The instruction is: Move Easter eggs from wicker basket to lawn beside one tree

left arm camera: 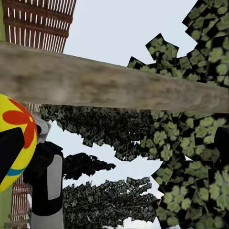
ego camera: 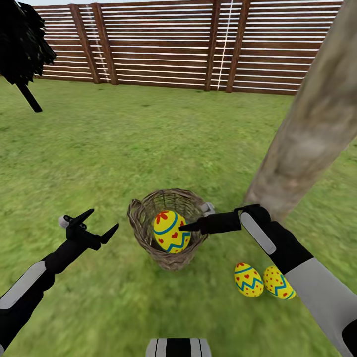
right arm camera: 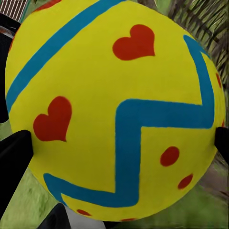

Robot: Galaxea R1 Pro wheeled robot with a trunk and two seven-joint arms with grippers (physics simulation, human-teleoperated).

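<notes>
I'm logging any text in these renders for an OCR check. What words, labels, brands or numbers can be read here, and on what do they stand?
None: no words, numbers or brand marks can be read in any view.
The egg in the basket bears only red hearts and blue bands.
The two eggs on the lawn show only zigzags and red marks.
The wicker basket, tree trunk and fence carry no lettering.
</notes>
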